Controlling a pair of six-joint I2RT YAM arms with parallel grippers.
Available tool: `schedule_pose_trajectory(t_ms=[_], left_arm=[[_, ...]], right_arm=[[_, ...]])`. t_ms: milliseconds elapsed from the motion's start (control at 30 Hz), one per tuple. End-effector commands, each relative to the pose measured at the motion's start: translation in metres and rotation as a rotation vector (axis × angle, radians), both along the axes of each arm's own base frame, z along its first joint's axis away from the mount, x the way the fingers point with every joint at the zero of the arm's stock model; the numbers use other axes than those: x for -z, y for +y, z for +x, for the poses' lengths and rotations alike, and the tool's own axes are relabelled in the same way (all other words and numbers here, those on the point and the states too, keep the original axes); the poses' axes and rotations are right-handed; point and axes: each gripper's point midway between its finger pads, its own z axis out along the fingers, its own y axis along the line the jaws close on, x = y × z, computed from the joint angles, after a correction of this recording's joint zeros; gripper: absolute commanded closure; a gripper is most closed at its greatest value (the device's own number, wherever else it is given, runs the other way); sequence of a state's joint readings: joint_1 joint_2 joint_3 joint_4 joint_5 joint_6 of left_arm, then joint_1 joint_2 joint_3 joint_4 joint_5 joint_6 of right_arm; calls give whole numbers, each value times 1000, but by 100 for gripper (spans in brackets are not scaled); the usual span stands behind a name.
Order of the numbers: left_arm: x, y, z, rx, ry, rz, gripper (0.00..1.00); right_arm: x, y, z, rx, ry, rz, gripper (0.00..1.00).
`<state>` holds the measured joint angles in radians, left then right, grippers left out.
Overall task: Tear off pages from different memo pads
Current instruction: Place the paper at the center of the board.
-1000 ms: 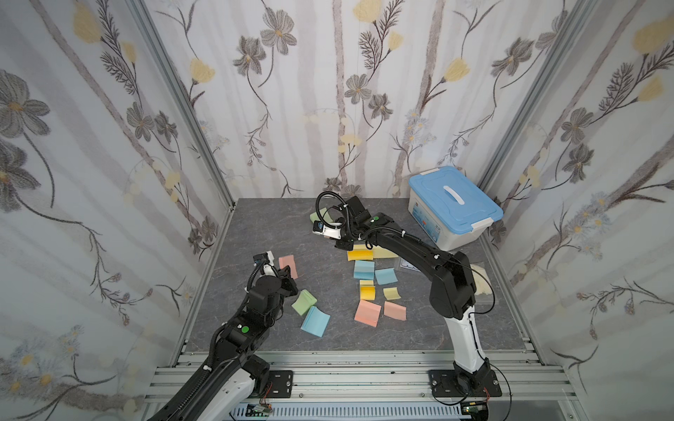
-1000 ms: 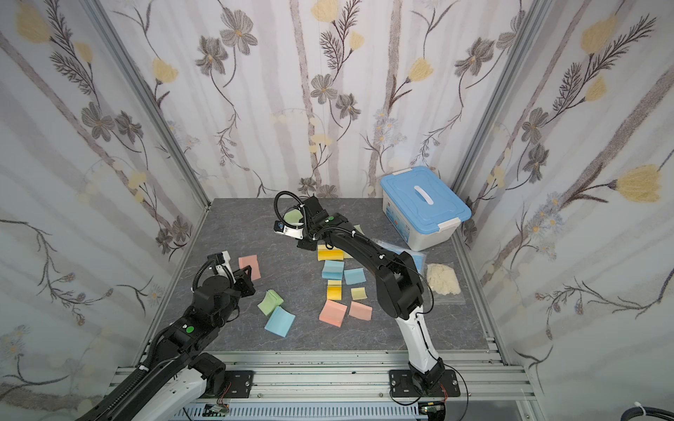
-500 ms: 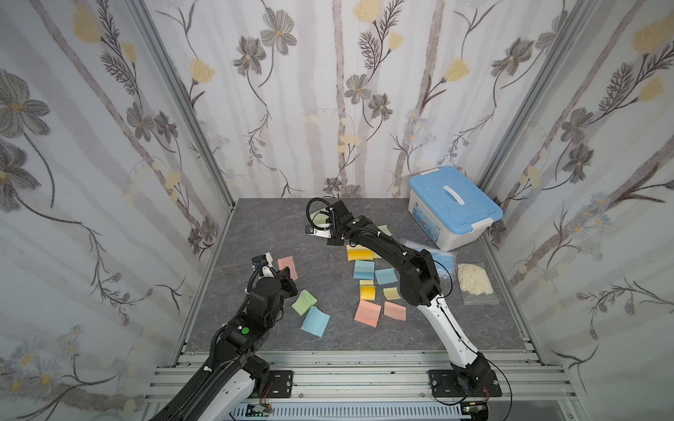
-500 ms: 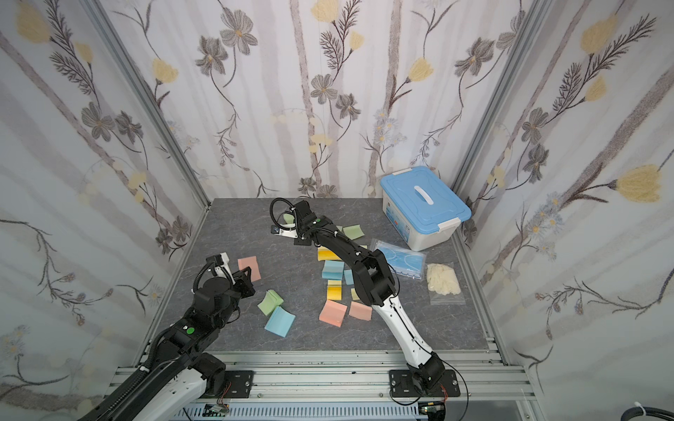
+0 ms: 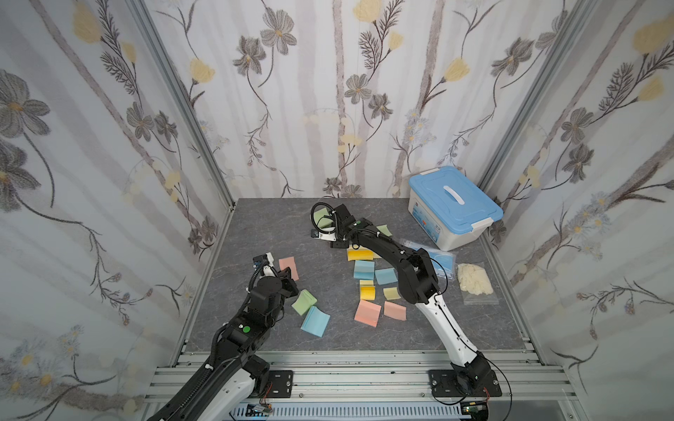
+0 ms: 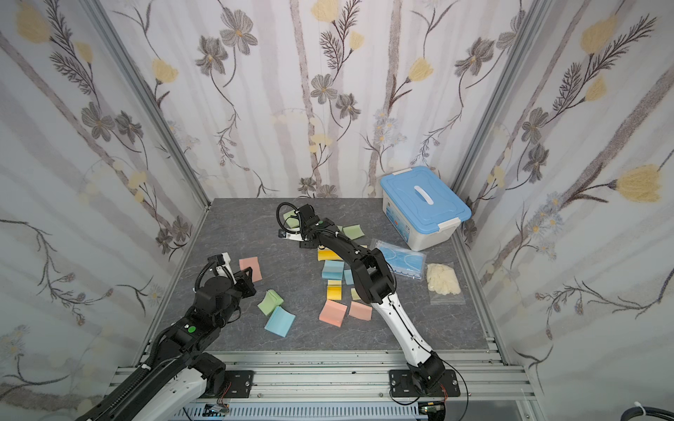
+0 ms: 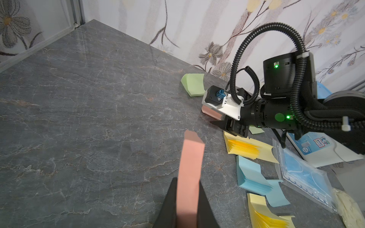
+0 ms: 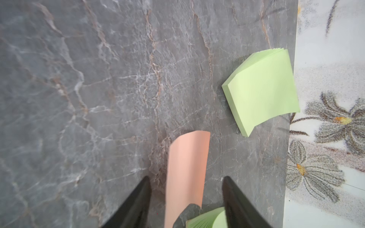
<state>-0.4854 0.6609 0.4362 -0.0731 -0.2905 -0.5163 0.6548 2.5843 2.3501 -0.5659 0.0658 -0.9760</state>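
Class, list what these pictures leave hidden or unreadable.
Right wrist view: the pink page runs off the picture's edge inside the open right gripper.
Left wrist view: the left gripper hides one end of its pink paper.
In a top view, the box label is too small to read.

Table (image 5: 255,226) holds memo pads (image 5: 315,320), perhaps gloves (image 5: 474,279).

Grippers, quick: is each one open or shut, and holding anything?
Left gripper: shut on a pink page.
Right gripper: open, with a loose pink sheet between its spread jaws.

Faint Chinese characters mark the white box (image 7: 324,156).
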Motion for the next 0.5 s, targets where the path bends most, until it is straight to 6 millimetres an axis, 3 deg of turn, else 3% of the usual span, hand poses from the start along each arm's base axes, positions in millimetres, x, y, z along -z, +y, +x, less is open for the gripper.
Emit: schedule_pose_trajectory(t_ms=[0,33,133,267,467], left_arm=[[-8,1,5,-13,-29,-7,100],[-7,1,6,-15,-25,-2,100],[-9,-3,13,1,-15,8,99],[-9,-17,36,67,53,4,98],[14,-41,91,213,229,-35,100]], right_arm=[[-77,6,-18,-18,-13,142,20],[-92,6,-26,-24,-8,168,0],[-137,-7,-44,20,-17,235,0],[-181,-34,-64,171,-18,327,0],[-218,-103,-103,479,-57,472,0]])
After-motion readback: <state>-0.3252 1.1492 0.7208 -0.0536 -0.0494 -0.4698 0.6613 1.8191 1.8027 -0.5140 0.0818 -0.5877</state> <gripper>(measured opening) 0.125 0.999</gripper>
